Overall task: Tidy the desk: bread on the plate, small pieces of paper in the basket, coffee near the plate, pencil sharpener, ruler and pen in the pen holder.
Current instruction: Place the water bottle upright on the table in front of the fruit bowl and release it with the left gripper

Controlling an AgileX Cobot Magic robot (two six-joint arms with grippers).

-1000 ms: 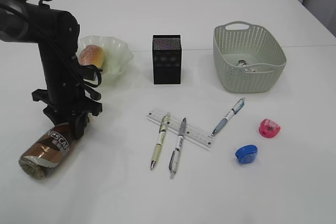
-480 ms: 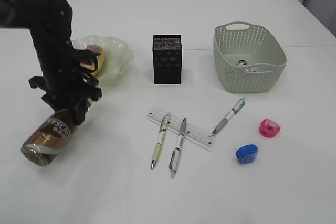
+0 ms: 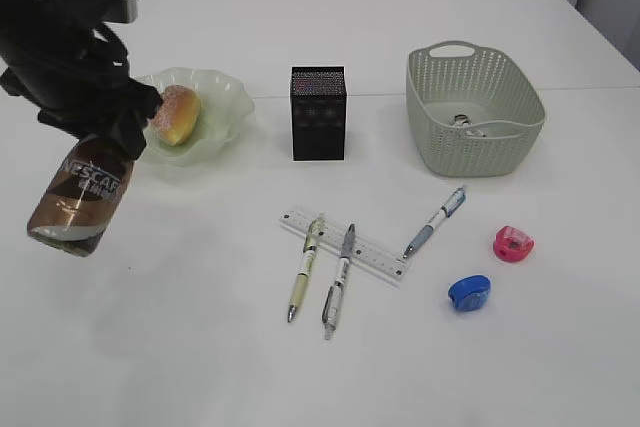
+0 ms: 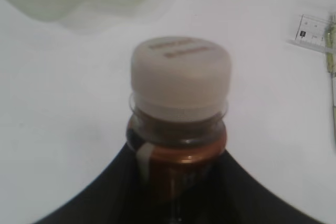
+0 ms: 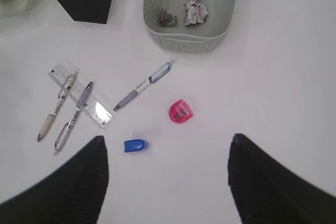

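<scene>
Exterior view: white table [image 3: 300, 367], seen from a slant above.
Left gripper [image 3: 100, 132]: clamped on brown plastic coffee bottle [image 3: 78, 195], held tilted clear of the table, cap end up in the jaws, base lowest.
Bottle label: "NESCAFE" readable on the brown wrap.
Bottle cap [image 4: 180, 74]: off-white, embossed lettering on top, too blurred in left wrist view to read.
Bottle position: just left of pale green wavy-edged glass plate [image 3: 225, 107].
Plate contents: round golden bread roll [image 3: 175, 114].
Black square mesh pen holder [image 3: 318, 113]: upright, between plate and basket.
Sage green woven plastic basket [image 3: 475, 117]: two crumpled paper scraps [image 5: 195, 11] inside.
Clear plastic ruler [image 3: 372, 255]: flat on table, printed scale too small to read.
Beige pen [image 3: 304, 271] and grey pen [image 3: 340, 281]: lying across the ruler.
Blue-and-white pen [image 3: 436, 220]: tip at the ruler's right end, possibly touching.
Pink pencil sharpener [image 3: 513, 243] and blue pencil sharpener [image 3: 469, 293]: right of the pens, near each other.
Right gripper [image 5: 168, 182]: jaws wide apart, nothing between them, high above the sharpeners.
</scene>
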